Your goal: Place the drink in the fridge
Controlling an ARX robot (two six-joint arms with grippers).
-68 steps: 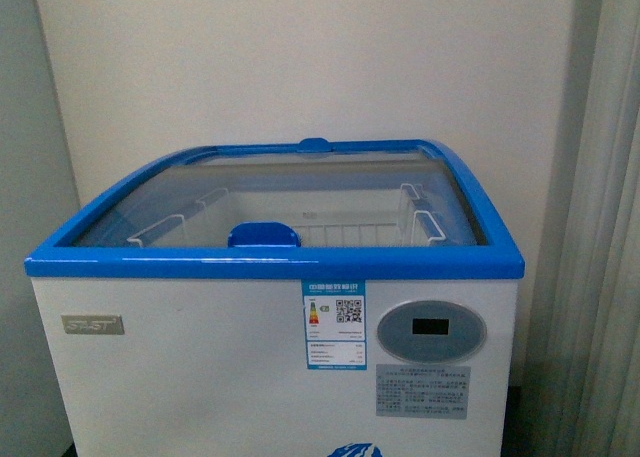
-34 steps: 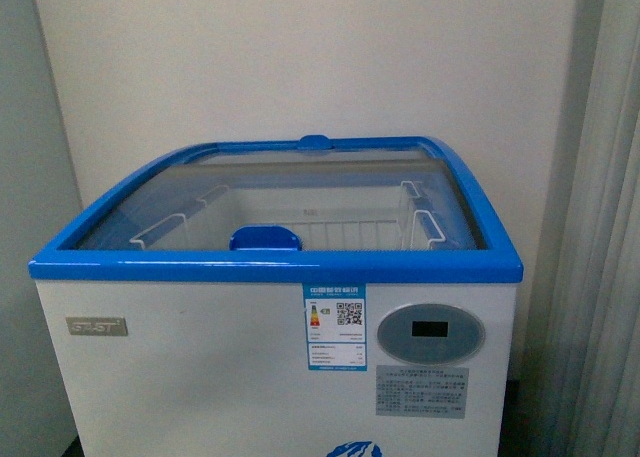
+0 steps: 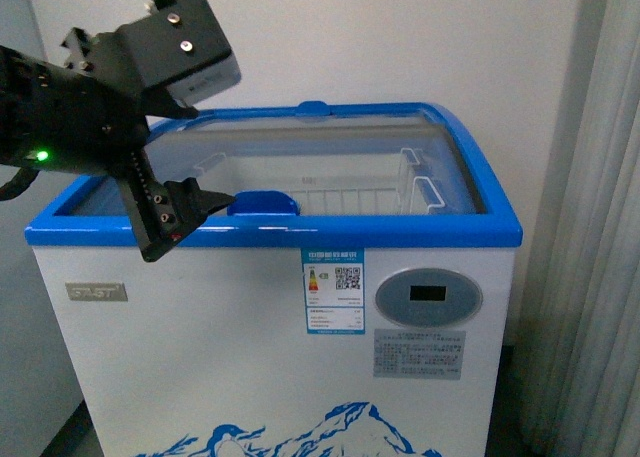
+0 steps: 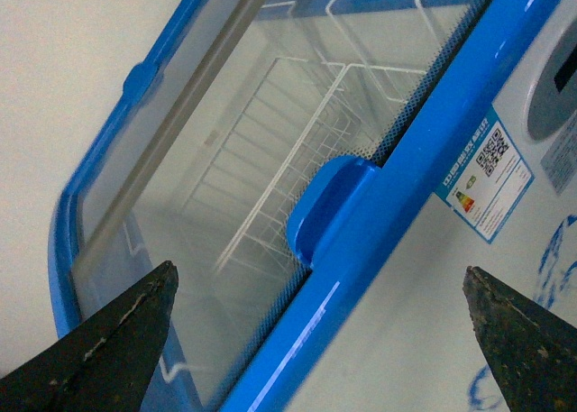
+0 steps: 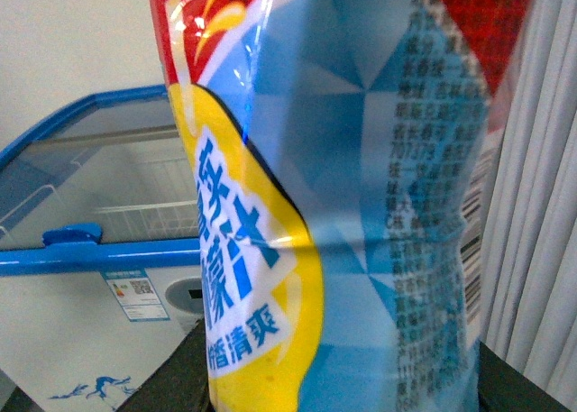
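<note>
The right gripper (image 5: pixel 338 389) clamps the drink (image 5: pixel 343 205), roughly upright and well short of the chest freezer (image 3: pixel 200 357), where it should wait. The left gripper (image 4: pixel 317 277) hangs with its jaws spread wide, just in front of the blue lid handle (image 4: pixel 329 205) at the front rim. It should centre on that handle, catch it squarely and push the curved glass lid (image 3: pixel 330 162) straight back along its track, until the wire basket (image 3: pixel 345 202) beneath is uncovered enough for the bottle.

The left pincer (image 4: pixel 315 281) hangs before the fridge's (image 3: pixel 250 367) front rim, just left of the lid handle (image 3: pixel 264 203).
</note>
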